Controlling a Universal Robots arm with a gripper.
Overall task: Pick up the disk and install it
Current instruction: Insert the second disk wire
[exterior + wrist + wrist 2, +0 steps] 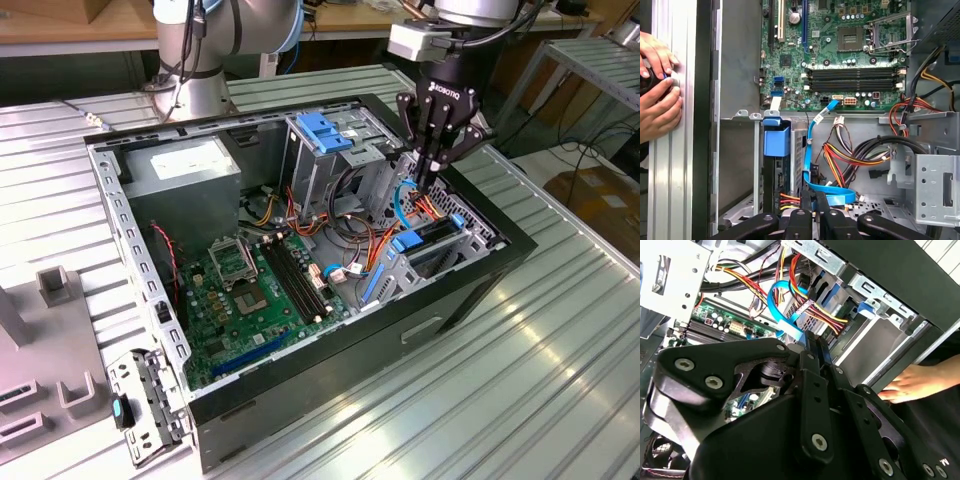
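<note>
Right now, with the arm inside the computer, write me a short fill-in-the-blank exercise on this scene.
1. The gripper hangs inside the open computer case, close to a flat ____ cable.
2. The circuit board on the case's floor is ____.
3. In the first wrist view, a person's two ____ rest outside the case.
Missing words: blue; green; hands.

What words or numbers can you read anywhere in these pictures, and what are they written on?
Only one word can be quoted for sure:
White lettering on the end effector body, exterior view: the maker's name, "ROBOTIQ".
Power supply label, exterior view: blurred, unreadable.
Tiny white print on the motherboard, first wrist view: too small to read.
No other words, numbers or signs can be made out.
</note>
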